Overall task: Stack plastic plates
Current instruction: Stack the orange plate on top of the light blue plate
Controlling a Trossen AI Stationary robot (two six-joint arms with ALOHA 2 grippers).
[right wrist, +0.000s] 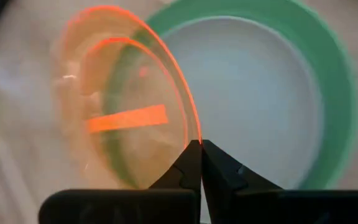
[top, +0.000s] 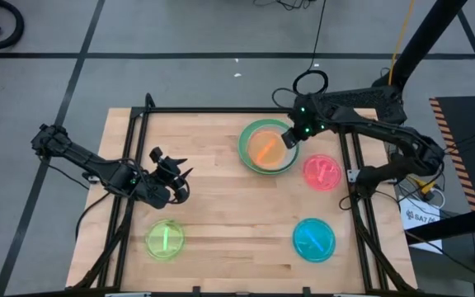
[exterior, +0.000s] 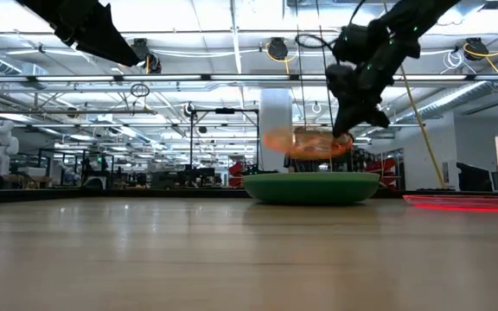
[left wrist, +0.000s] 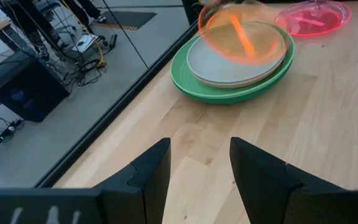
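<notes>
Right now the right gripper (top: 290, 138) is pinched shut on the rim of the see-through orange plate (top: 265, 148) and holds it up in the air, a bit tilted, over the stack at the back of the table (top: 221, 206). That stack has a big green plate (top: 249, 158) at the bottom and a paler plate (left wrist: 216, 68) lying inside it; the paler one looks whitish from the left wrist camera, so its true color is hard to tell. In the low view the orange plate (exterior: 305, 142) is above the green plate (exterior: 311, 187) and not touching it. The hot pink plate (top: 322, 172) lies flat just beside the stack, on the right. The cyan plate (top: 313, 238) sits near the front right, and the lime plate (top: 165, 240) sits near the front left, well apart from it. The left gripper (top: 180, 183) waits over the left side of the table with its fingers (left wrist: 148, 171) apart and nothing between them.
</notes>
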